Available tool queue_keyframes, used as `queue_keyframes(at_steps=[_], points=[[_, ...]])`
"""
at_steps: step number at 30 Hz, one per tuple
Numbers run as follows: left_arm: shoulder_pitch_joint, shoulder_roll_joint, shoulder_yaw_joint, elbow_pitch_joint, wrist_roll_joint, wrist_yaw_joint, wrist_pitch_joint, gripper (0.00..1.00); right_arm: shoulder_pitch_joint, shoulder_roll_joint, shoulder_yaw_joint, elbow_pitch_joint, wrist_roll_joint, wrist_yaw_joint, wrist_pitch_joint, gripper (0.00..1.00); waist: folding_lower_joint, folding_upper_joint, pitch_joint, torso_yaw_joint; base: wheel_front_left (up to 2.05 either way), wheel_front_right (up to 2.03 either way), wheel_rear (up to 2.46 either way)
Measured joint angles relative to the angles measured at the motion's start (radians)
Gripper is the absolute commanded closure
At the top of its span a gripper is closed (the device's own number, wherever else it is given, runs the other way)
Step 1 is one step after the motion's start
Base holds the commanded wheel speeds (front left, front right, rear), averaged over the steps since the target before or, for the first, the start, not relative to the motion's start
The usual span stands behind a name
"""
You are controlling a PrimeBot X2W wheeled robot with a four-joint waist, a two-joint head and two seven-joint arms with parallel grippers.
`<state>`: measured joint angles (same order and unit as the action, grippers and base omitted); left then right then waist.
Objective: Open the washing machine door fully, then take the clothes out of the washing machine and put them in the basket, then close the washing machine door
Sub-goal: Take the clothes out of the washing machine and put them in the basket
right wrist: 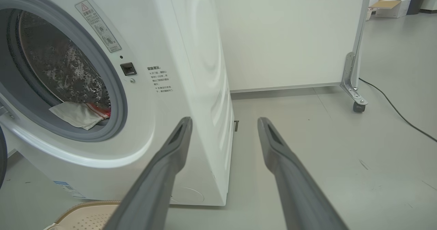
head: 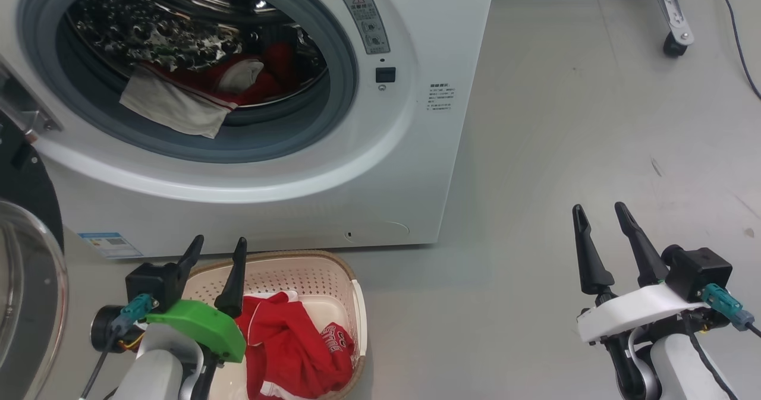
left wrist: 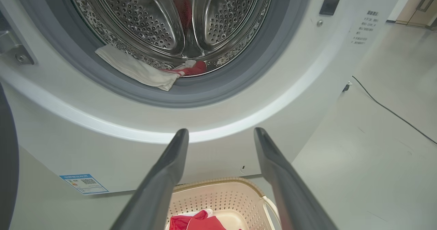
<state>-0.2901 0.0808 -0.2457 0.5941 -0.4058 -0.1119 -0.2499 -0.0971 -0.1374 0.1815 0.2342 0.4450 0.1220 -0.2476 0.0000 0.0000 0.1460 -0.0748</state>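
Observation:
The white washing machine (head: 380,168) stands with its door (head: 27,281) swung open at the far left. Inside the steel drum lie clothes: a pale grey garment (head: 172,106) draped over the grey seal, with red fabric (head: 261,82) behind it. The same garment (left wrist: 136,71) shows in the left wrist view. The cream basket (head: 333,269) sits on the floor before the machine and holds a red garment (head: 291,346). My left gripper (head: 219,248) hovers open just above the basket's left side, empty. My right gripper (head: 599,210) is open over bare floor to the right.
A wheeled metal frame leg (head: 675,19) and a black cable (head: 734,31) lie at the back right. In the right wrist view, a white partition (right wrist: 290,35) stands behind the machine, with boxes (right wrist: 389,4) far off. Grey floor stretches right of the machine.

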Motion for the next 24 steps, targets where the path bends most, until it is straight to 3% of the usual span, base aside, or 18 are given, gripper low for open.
queue_keyframes(at_steps=[8, 24], points=[[0.05, -0.003, 0.045, -0.142, 0.013, 0.01, -0.002, 0.0, 0.036, 0.0, 0.01, -0.006, 0.0, 0.0, 0.0, 0.0, 0.0, 0.0, -0.058, 0.034, 0.0, 0.0, 0.0], [0.132, -0.006, 0.065, -0.244, 0.032, 0.02, -0.002, 0.0, 0.047, 0.0, 0.012, -0.029, 0.0, 0.0, 0.0, 0.0, 0.0, 0.0, -0.071, 0.035, 0.0, 0.0, 0.0]])
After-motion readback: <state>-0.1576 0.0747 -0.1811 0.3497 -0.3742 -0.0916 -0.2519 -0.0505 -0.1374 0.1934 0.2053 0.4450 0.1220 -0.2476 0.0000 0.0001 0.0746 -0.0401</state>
